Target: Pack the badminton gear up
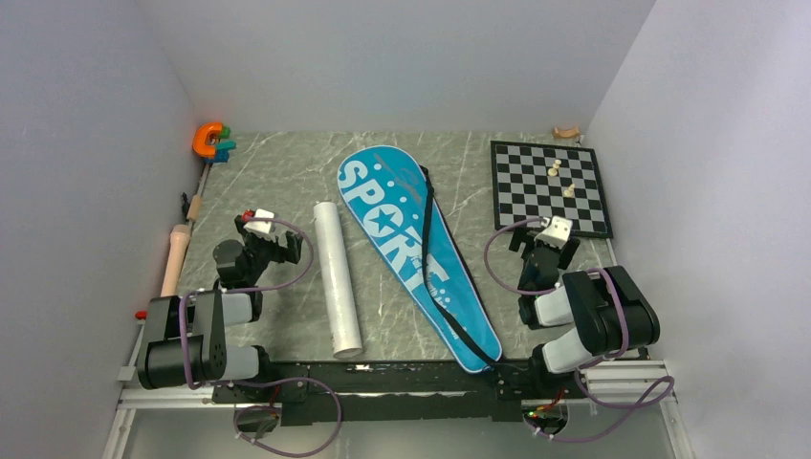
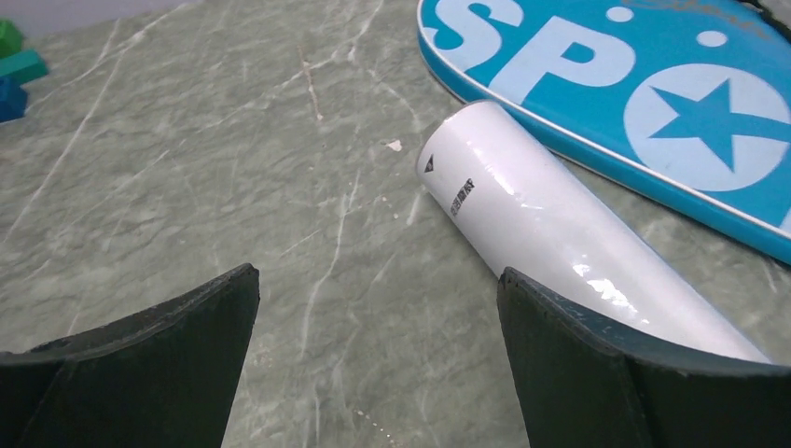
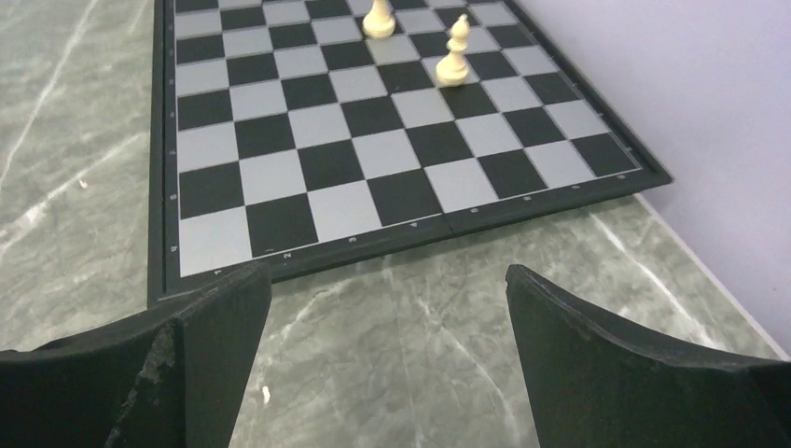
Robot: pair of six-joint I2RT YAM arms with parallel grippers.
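Note:
The blue racket-shaped "SPORT" bag [image 1: 402, 229] lies slantwise in the middle of the table, its black strap [image 1: 427, 251] running along it. Left of it lies the long white tube [image 1: 338, 277], end pointing away from me. My left gripper [image 1: 279, 251] hovers just left of the tube, open and holding nothing. In the left wrist view the gripper [image 2: 378, 275] frames bare table, with the tube [image 2: 522, 219] passing behind the right fingertip and the bag [image 2: 653, 84] beyond. My right gripper [image 1: 547, 251] is open and holding nothing, right of the bag.
A black-and-white chessboard [image 1: 547, 196] with two pale pieces [image 3: 453, 56] sits at the back right, just ahead of the right gripper [image 3: 387, 271]. An orange C-shaped toy [image 1: 206, 139] with green blocks [image 2: 19, 65] stands back left. A pale stick [image 1: 175, 258] lies along the left edge.

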